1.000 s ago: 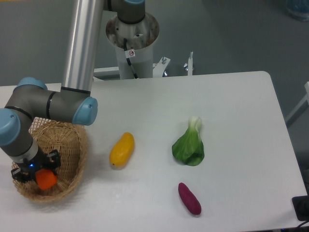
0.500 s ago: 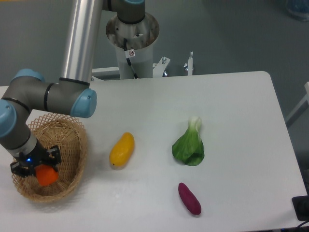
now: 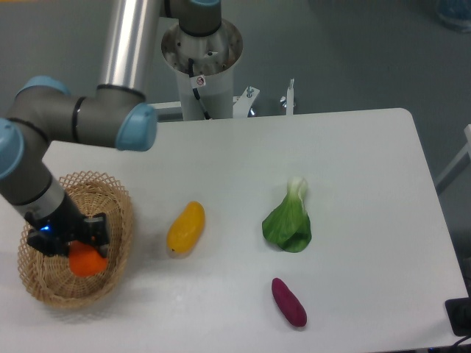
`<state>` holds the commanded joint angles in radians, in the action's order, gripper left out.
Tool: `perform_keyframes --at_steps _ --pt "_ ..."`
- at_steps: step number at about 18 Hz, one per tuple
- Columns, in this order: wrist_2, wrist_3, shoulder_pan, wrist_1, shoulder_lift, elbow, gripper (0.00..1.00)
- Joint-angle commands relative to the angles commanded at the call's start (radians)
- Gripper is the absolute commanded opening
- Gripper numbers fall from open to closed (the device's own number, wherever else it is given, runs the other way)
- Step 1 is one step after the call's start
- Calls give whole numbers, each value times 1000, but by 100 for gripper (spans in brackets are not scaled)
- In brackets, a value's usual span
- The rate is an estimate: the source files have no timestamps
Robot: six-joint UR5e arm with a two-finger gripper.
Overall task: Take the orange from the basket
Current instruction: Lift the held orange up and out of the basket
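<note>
A robot arm reaches down over an oval wicker basket (image 3: 118,220) at the desk's (image 3: 353,147) front left corner. Its end effector (image 3: 77,246) is closed around the orange (image 3: 86,261), which is held above the basket's rim. To the right, well apart on the white desk, lie a yellow mango-like fruit (image 3: 185,227), a leafy green (image 3: 288,219) and a purple sweet potato (image 3: 289,301) near the front edge.

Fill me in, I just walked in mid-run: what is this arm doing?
The arm's claw is raised above the wicker basket at the table's left, closed around the orange, which sits over the basket. On the table lie a yellow fruit, a leafy green and a purple vegetable, all untouched.
</note>
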<state>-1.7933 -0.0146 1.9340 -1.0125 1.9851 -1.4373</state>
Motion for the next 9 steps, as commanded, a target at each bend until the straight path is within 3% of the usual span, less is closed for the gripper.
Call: perform_keyframes --at_steps 5,9 --pt "28 258 134 2 -45 -2 55" --pt "178 499 288 -3 -106 -15 55"
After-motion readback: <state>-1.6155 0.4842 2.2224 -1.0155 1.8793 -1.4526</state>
